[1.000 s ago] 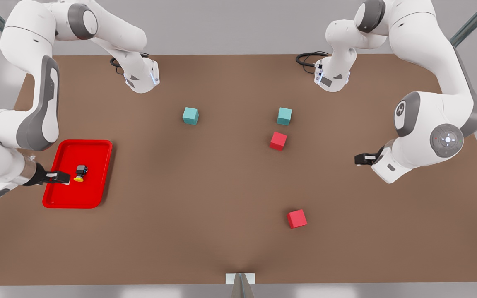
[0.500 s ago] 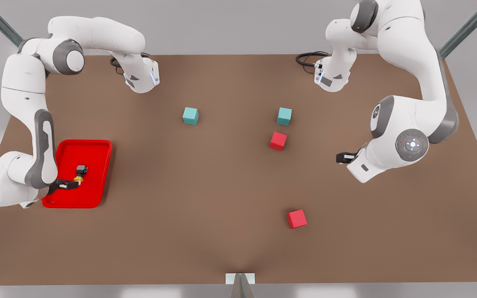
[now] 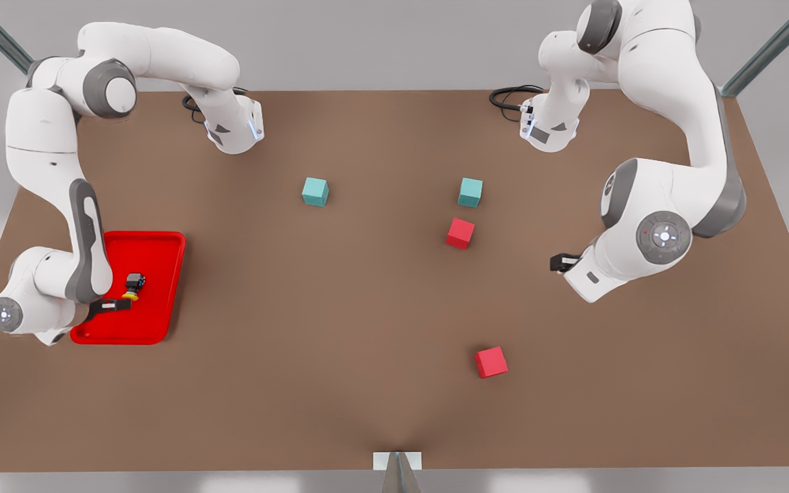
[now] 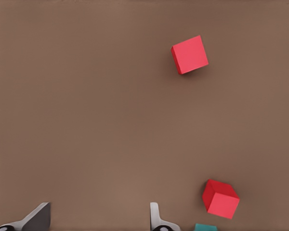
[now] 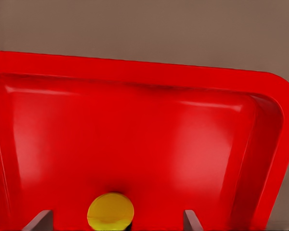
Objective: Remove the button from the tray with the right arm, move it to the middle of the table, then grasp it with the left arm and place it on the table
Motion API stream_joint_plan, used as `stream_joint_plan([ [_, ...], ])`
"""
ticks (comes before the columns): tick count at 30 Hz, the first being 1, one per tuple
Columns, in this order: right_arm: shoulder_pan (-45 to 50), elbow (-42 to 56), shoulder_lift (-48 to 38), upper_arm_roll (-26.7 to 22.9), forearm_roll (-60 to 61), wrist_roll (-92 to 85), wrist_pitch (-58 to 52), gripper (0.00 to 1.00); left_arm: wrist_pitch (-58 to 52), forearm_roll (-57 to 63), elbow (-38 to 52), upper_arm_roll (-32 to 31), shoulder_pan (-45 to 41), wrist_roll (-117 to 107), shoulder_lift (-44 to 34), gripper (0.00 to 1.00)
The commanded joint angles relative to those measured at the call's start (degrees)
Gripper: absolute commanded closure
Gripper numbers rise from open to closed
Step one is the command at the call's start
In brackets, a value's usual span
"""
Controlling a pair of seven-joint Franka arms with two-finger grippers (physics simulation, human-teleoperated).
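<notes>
**Supervisor:** Report the scene, largest item first, referenced to the tray.

**Operator:** The table (image 3: 367, 356) is a flat brown top. The tray (image 3: 161, 246), red with a raised rim, sits at the edge of the table on the front view's left. Two teal cubes (image 3: 315, 192) and two red cubes (image 3: 460, 233) lie well apart from the tray, toward the middle and beyond. The button (image 3: 133, 294) is inside the tray, near its centre, with a small dark base (image 3: 135, 280); I see its yellow cap (image 5: 110, 211) in the right wrist view.

**Supervisor:** Gripper status?

**Operator:** The right gripper (image 3: 120, 304) is low over the tray floor. Its fingers (image 5: 38, 220) are spread, one on each side of the button, not touching it. The left gripper (image 3: 559, 263) waits far from the tray, past the red cubes, with its fingers (image 4: 36, 219) parted over bare table and nothing between them.

**Supervisor:** Handling notes?

**Operator:** I judge the button to be light, rigid and very small. The domed cap looks smooth, so pads closing on it may slide off. I would grip the short base or the cap's widest edge, centred, and leave part of it exposed for the left gripper to take at the handover.
</notes>
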Motion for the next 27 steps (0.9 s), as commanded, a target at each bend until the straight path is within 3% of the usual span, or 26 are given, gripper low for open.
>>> stream_joint_plan([
  [1,0.0,-4.7,-3.7,1.1,0.5,-1.8,1.9,0.0,0.8,0.5,-0.8,0.0,-0.1,-0.6,-0.5,0.0],
  [9,-2.8,-13.8,-8.0,1.8,-0.5,2.3,9.1,0.0,2.8,0.6,-2.3,-0.7,-1.0,-0.5,-0.7,0.0],
  [10,-5.5,-14.9,-8.5,2.5,-2.5,1.7,9.2,0.0,2.7,0.6,-2.3,-0.7,-1.0,-0.5,-0.8,0.0],
  [11,-11.7,-17.3,-8.9,7.5,-4.7,0.9,11.6,0.0,2.7,0.6,-2.2,-0.7,-1.0,-0.4,-0.9,0.0],
  [13,-12.4,-20.6,-10.8,8.0,-4.8,1.1,12.3,0.0,2.5,0.6,-2.2,-0.7,-1.0,-0.5,-0.9,0.0],
  [27,-12.2,-21.1,-7.2,8.7,-6.1,2.6,19.3,0.0,3.3,0.7,-2.6,-0.7,-1.2,-0.5,0.7,0.0],
])
